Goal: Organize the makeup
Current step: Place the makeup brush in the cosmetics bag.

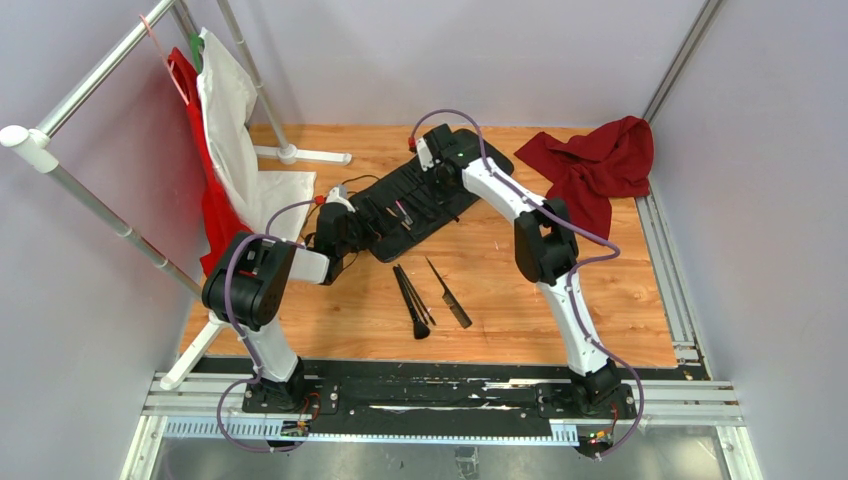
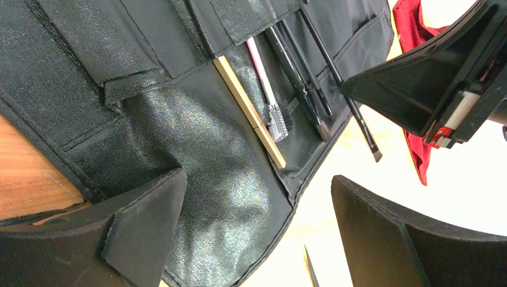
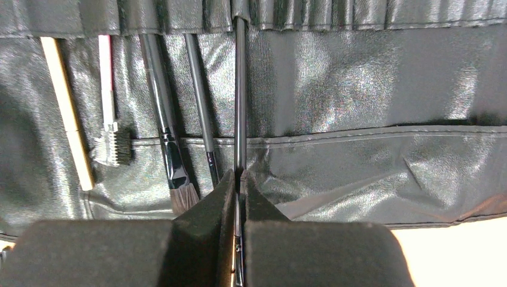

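Now my right tool (image 3: 239, 182) is clenched on a thin black brush (image 3: 240, 89) whose handle sits in a slot of the black case (image 3: 359, 89) beside four stowed brushes (image 3: 173, 161), my left tool (image 2: 257, 191) hangs released over the case's end, while loose brushes (image 1: 412, 300) and a comb (image 1: 448, 294) lie on the table (image 1: 570, 300).

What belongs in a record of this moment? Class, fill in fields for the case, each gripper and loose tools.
storage: black roll-up case, open on the wooden table
in slots: tan stick, pink-handled comb brush, two black brushes
right gripper: shut on thin black brush over the case
left gripper: open, empty, above the case
loose on table: bunched brushes and a comb beside the case
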### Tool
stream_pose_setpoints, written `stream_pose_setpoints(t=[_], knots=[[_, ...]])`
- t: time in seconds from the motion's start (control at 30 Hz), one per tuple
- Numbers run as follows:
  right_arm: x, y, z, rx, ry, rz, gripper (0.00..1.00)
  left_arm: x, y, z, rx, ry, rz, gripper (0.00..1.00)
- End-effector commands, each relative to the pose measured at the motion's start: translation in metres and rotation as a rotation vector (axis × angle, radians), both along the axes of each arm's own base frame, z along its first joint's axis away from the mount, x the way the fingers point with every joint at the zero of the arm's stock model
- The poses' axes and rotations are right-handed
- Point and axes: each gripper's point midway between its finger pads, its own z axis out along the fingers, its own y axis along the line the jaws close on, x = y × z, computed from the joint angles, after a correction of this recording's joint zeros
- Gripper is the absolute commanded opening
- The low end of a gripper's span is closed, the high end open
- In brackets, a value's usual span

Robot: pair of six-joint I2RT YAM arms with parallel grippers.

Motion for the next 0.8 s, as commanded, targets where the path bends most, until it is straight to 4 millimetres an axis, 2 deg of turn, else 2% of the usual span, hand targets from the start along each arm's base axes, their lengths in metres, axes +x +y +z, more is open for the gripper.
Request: stream_pose_setpoints(t=[0.0, 0.53, 0.77], knots=[[0.009, 0.002, 0.002, 0.006, -0.01, 0.019, 0.01, -0.018, 0.001, -0.036, 0.036, 0.128, -0.013, 0.98], [0.016, 0.011, -0.01, 0.021, -0.01, 0.048, 0.0, -0.018, 0.001, -0.035, 0.036, 0.125, -0.012, 0.98], [0.015, 0.011, 0.003, 0.035, -0.034, 0.052, 0.03, -0.018, 0.001, -0.037, 0.037, 0.129, -0.012, 0.98]])
